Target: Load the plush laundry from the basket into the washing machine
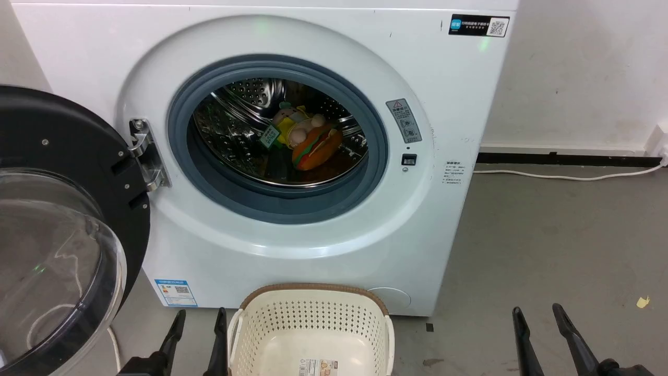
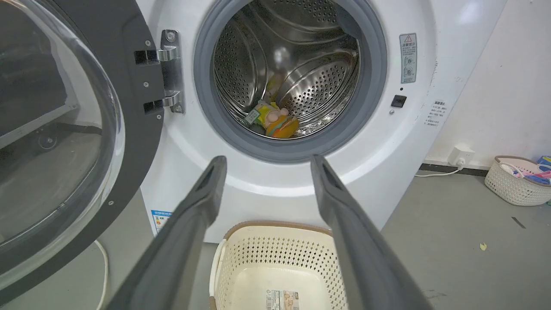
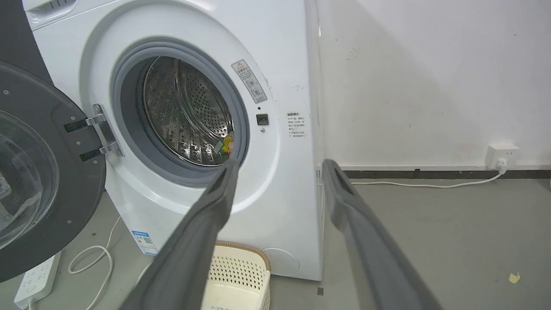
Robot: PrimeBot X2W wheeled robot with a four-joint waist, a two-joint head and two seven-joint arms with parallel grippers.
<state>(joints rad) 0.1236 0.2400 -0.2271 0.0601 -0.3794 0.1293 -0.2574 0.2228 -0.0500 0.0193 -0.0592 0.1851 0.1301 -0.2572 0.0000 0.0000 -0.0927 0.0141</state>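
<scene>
The plush laundry [image 1: 310, 138], a pink piglet in yellow on a hamburger cushion with a green tag, lies on the floor of the steel drum of the washing machine [image 1: 443, 104]. It also shows in the drum [image 2: 275, 122], and a sliver of it peeks past the seal [image 3: 227, 145]. The round door [image 1: 62, 224] hangs wide open at the left. The cream basket [image 1: 313, 313] stands on the floor before the washer, holding nothing but its label. My left gripper [image 1: 201, 316] is open beside the basket's left side. My right gripper [image 1: 537, 313] is open over bare floor at the right.
A white cable [image 1: 569, 176] runs along the wall base at the right. A power strip [image 3: 36, 277] and looped cord lie on the floor under the open door. A second basket with items [image 2: 518, 181] stands by the right wall. The grey floor has a small yellow scrap [image 1: 643, 301].
</scene>
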